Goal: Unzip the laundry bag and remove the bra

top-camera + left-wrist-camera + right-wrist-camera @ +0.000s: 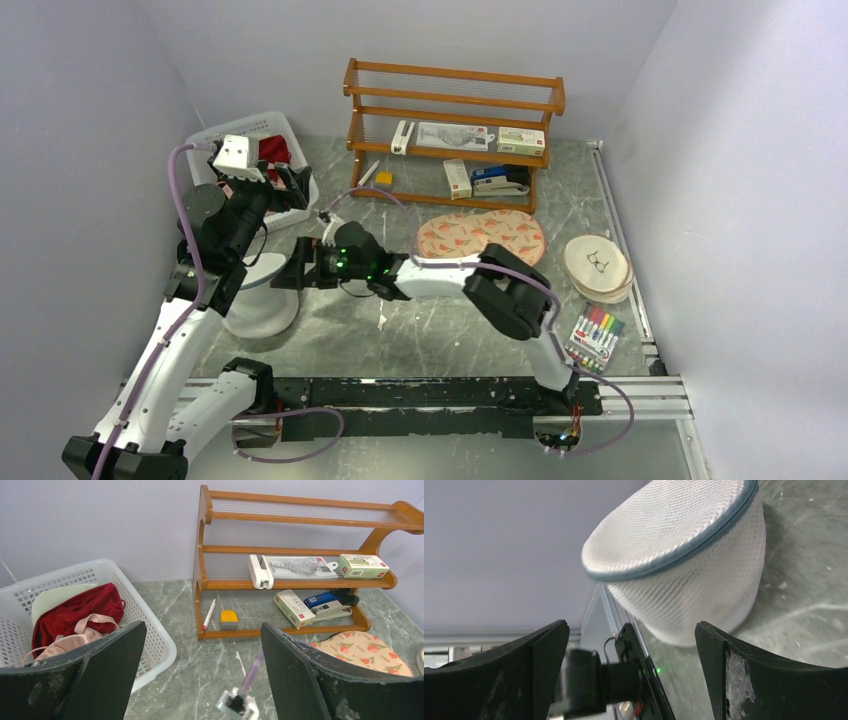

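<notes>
The laundry bag (260,300) is a small white mesh dome with a thin blue-grey zip line, standing on the table at the left. It fills the top of the right wrist view (684,555), where the zip reads as one unbroken band. My right gripper (292,270) is open and empty just right of the bag (631,630), apart from it. My left gripper (290,188) is open and empty, raised beside the white slatted basket (300,215). A pink strapped garment (70,641) lies in the basket (150,625) on a red cloth (80,612).
A wooden shelf (455,120) with boxes and staplers stands at the back. An oval patterned mat (480,235), round plates with glasses (597,265) and a marker pack (595,335) lie to the right. A pen (208,614) and a yellow block (229,618) lie on the shelf's bottom tier.
</notes>
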